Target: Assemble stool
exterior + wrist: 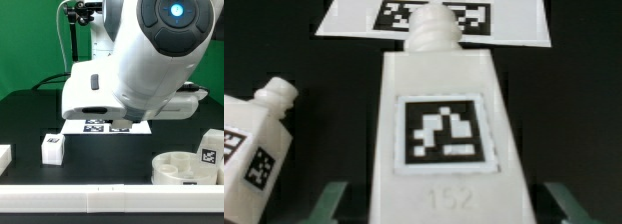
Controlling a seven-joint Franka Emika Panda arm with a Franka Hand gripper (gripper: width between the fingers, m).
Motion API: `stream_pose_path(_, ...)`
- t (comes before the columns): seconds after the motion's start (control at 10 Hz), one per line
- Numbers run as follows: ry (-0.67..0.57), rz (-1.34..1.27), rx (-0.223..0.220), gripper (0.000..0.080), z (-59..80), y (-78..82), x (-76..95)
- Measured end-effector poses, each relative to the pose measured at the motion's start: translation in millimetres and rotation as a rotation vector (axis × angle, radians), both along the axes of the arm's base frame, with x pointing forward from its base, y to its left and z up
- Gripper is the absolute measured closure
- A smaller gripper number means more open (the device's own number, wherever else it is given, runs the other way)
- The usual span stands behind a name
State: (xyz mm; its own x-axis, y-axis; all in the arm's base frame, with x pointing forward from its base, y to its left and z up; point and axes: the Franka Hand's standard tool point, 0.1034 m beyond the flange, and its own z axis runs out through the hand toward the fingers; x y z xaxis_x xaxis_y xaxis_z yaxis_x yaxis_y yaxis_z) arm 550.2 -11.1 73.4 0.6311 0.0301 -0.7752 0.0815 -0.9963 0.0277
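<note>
Close up in the wrist view, my hand [446, 208] is cut off at the picture's edge. 1 leg block [446, 110] sits between its 2 fingers [340, 200], and they squeeze it. The other leg block [256, 135] lies just beside it, tilted. The marker board [438, 18] is past them. In the exterior view my hand shows under the big arm [150, 50]. The seat disc [168, 165] rests on the worktop [110, 160] at the exterior view's right, partly cut off.

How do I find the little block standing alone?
On the black table, look to the exterior view's left of the big white robot arm. The small white tagged leg block stands alone there; another block sits by the round seat disc.
</note>
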Motion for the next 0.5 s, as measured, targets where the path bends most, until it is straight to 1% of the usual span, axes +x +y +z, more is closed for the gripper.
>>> stream_pose_path(0.1,-0.092,-0.005,0.014,0.0462,1.7,2.0,13.0)
stream_pose_path(0.2,-0.174,-0.023,0.030,0.0462,13.4,5.4,20.6)
stream_pose_path(0.3,-0.231,-0.058,0.032,0.0462,25.8,9.9,23.3)
stream_pose_path(0.4,-0.293,-0.067,0.031,0.0462,39.5,12.8,29.4)
stream_pose_path(0.5,-0.326,-0.072,0.030,0.0462,51.2,14.3,33.7)
